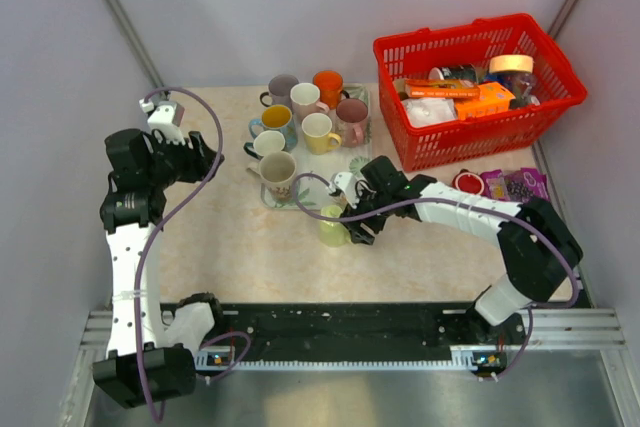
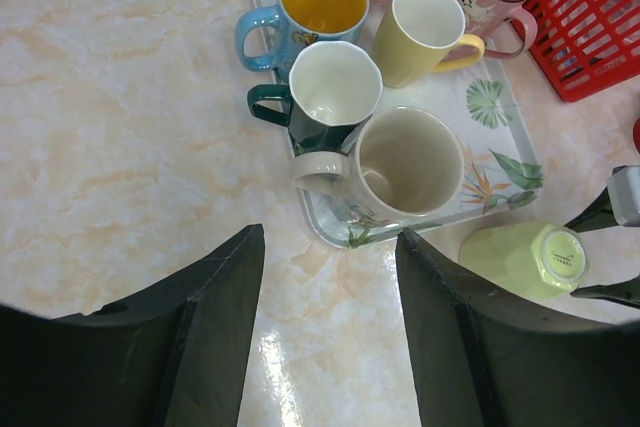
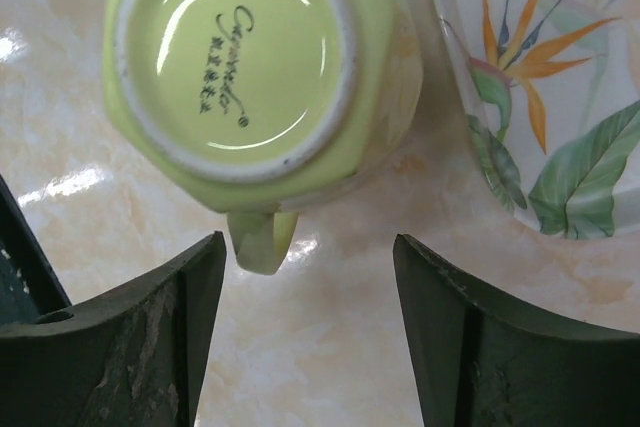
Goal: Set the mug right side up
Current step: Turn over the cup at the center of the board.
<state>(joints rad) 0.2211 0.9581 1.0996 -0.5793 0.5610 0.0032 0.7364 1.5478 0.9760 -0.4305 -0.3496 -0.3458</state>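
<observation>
A light green mug [image 1: 333,230] stands upside down on the marble table, just off the front right corner of the flowered tray [image 1: 357,161]. In the right wrist view its base [image 3: 250,77] faces up and its handle [image 3: 262,242] points toward my left finger. My right gripper [image 3: 310,242] is open close beside the mug [image 2: 525,259], with the mug's handle between the fingers; in the top view the right gripper [image 1: 354,226] sits at the mug's right. My left gripper [image 2: 330,232] is open over bare table to the left of the tray [image 2: 490,137], empty, well left of the mug [image 1: 212,162].
Several upright mugs fill the tray, the nearest a beige one [image 2: 405,165] and a dark green one [image 2: 330,92]. A red basket [image 1: 455,37] of packets stands at the back right. Small packets [image 1: 505,184] lie in front of it.
</observation>
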